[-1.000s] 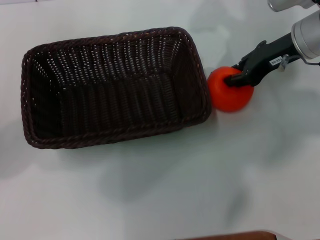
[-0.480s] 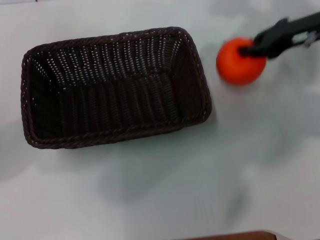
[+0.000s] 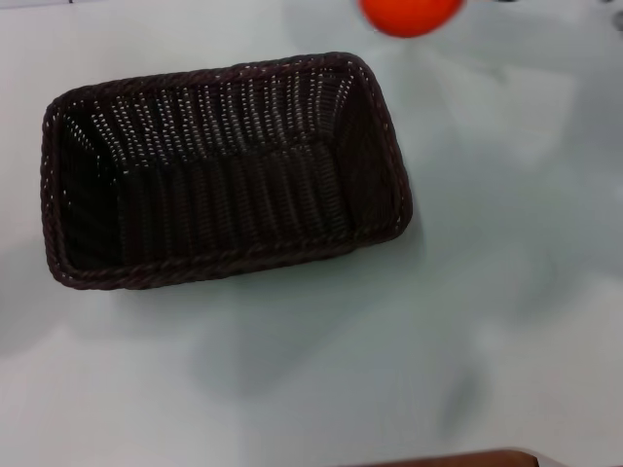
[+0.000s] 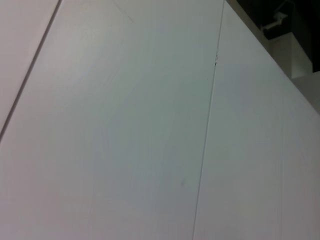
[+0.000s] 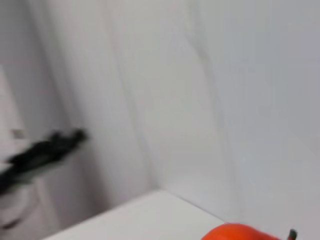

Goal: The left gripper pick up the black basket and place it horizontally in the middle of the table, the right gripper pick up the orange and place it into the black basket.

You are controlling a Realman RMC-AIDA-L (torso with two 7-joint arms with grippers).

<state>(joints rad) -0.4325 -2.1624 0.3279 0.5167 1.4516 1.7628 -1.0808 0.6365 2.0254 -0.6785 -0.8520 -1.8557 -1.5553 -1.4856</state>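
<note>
Orange (image 3: 410, 17) beyond black basket (image 3: 222, 167), airborne

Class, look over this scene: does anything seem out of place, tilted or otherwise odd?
The black basket lies slightly askew on the table, its long side tilted rather than square, and it is empty. The orange sits cut off at the head view's top edge, outside the basket. Nothing looks spilled or damaged.

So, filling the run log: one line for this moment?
black basket: on table, nothing inside | orange: at head view's top edge, outside basket | claws: unseen
</note>
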